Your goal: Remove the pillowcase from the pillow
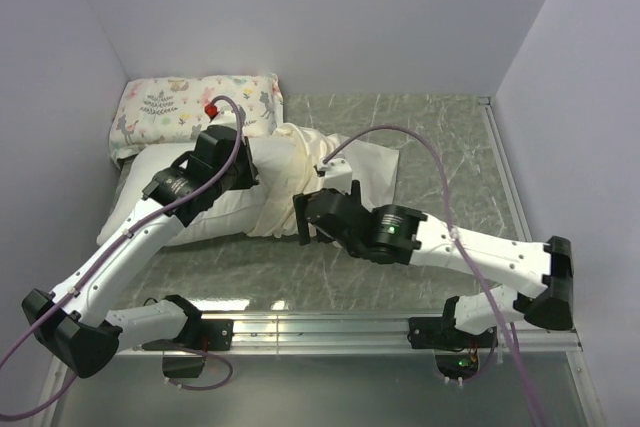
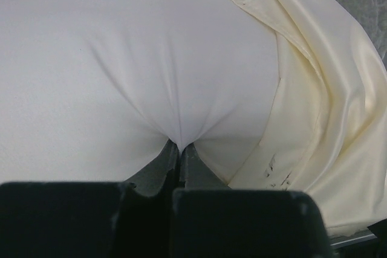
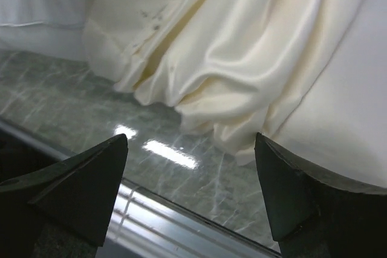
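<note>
The plump white pillow (image 1: 145, 172) lies across the left half of the table. The cream pillowcase (image 1: 305, 152) is bunched in folds round its right part. My left gripper (image 1: 252, 175) rests on top of the pillow. In the left wrist view that gripper (image 2: 180, 147) is shut on a pinch of the white pillow (image 2: 121, 58) cloth, with the pillowcase (image 2: 329, 107) rucked up to the right. My right gripper (image 1: 300, 219) stands open at the pillow's near side. In the right wrist view it (image 3: 190, 149) holds nothing, just short of the crumpled pillowcase (image 3: 242, 58) edge.
A smaller printed pillow (image 1: 195, 102) lies at the back left against the wall. The green marbled tabletop (image 1: 445, 147) runs to the right. An aluminium rail (image 1: 330, 327) borders the near edge. Walls close in on three sides.
</note>
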You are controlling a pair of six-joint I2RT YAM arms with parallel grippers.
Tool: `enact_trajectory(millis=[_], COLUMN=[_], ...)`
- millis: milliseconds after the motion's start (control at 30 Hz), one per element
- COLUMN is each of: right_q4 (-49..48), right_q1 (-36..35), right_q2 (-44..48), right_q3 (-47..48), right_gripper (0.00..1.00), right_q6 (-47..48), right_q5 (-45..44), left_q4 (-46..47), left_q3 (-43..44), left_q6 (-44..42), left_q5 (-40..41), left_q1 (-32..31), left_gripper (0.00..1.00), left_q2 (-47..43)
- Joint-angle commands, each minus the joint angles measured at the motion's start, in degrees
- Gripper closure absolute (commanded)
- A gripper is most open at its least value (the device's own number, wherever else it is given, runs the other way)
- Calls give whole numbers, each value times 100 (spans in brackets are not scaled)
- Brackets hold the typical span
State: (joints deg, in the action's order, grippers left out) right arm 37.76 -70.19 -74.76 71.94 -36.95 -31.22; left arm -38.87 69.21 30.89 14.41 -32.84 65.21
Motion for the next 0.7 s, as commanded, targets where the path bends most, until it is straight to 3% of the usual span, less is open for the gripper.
enact_trajectory(millis=[0,133,233,300,367,467,667], right_q4=[311,153,21,117,249,163,170], right_q1=[198,462,568,594,682,1401,3247], right_q2=[-407,-417,-434,-452,-330,309,1471], right_q3=[338,417,539,619,672,331,-233], right_gripper=[8,20,47,70,80,90,96], right_q6=[-278,-129,39,91,109,284,688], right_q5=[-841,-868,-710,-771,-841,-465,-16], left_q4=[548,460,442,424,328,135,64], left_q3=[268,409,523,602,664,857,1209], left_q6=[57,22,-4,-40,-136,-250,-382], left_q5=[53,9,-105,-123,-18,421,343], left_q1=[-56,-47,-47,-56,-47,-21,603], left_gripper=[100,100,100,100,100,100,100], left_q2=[-210,-316,-351,-342,-351,-412,-632])
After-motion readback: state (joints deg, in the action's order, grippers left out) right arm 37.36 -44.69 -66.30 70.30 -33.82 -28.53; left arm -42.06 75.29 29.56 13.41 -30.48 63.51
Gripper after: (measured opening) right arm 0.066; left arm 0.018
